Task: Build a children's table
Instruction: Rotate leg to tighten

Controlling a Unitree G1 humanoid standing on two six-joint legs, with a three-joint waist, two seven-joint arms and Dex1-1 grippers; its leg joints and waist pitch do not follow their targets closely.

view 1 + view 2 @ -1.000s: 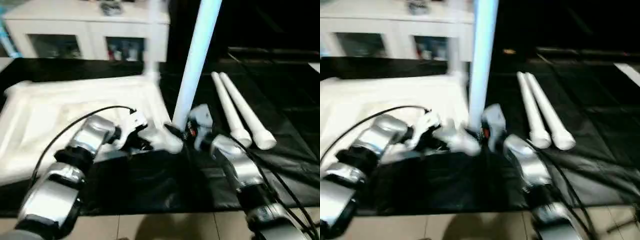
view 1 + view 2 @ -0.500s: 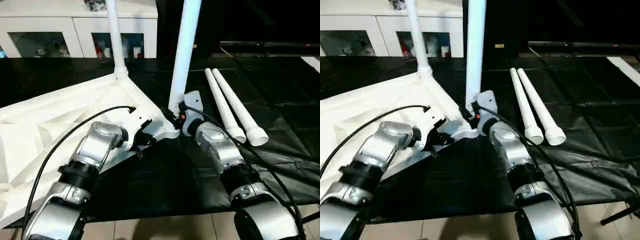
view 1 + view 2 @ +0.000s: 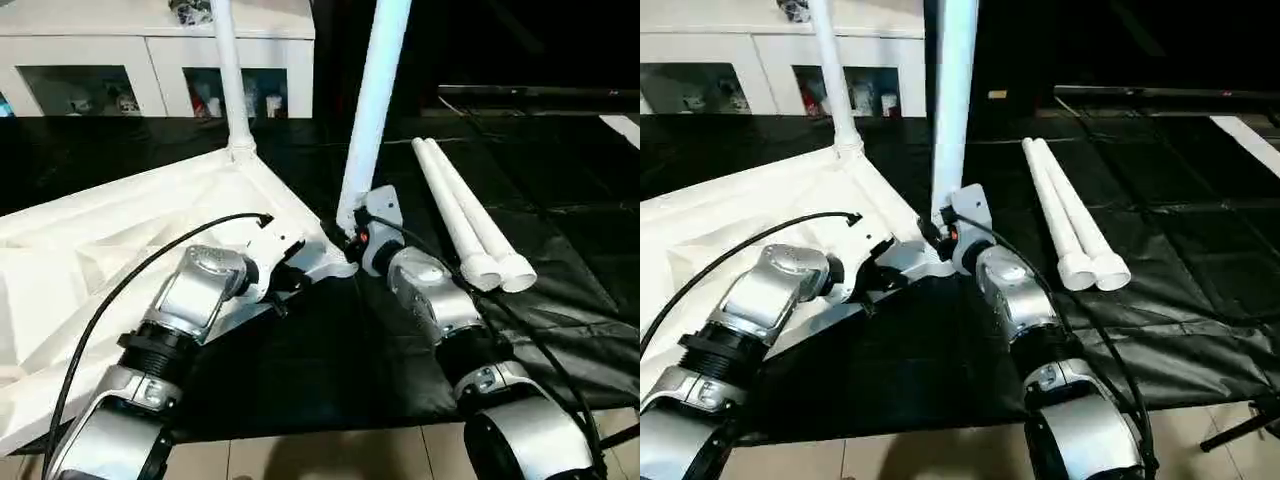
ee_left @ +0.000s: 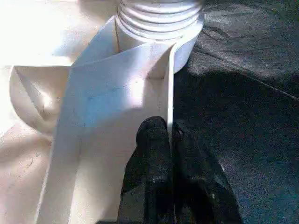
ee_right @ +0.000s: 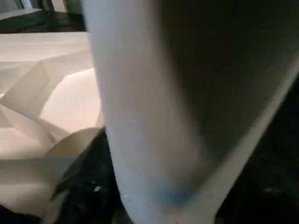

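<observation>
1. The table top [image 3: 120,240] is lying upside down on the black surface [image 3: 560,200], two legs standing in its sockets.
2. The left gripper [image 4: 170,140] is pinching a rib beside the near corner socket.
3. The right gripper [image 3: 352,232] is sitting at the base of the near leg [image 3: 375,100]; can't tell its grip.
4. Two spare legs [image 3: 465,215] are lying well right of it.

Black mat [image 3: 330,370] carries the upturned table top [image 3: 90,250] and two loose legs [image 3: 470,225]

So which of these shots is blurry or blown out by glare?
Right wrist view: the leg sits very close and soft, out of focus. Left wrist view: glare washes out the table top at the upper corner. Both eye views look sharp, with dark black sheeting.
</observation>
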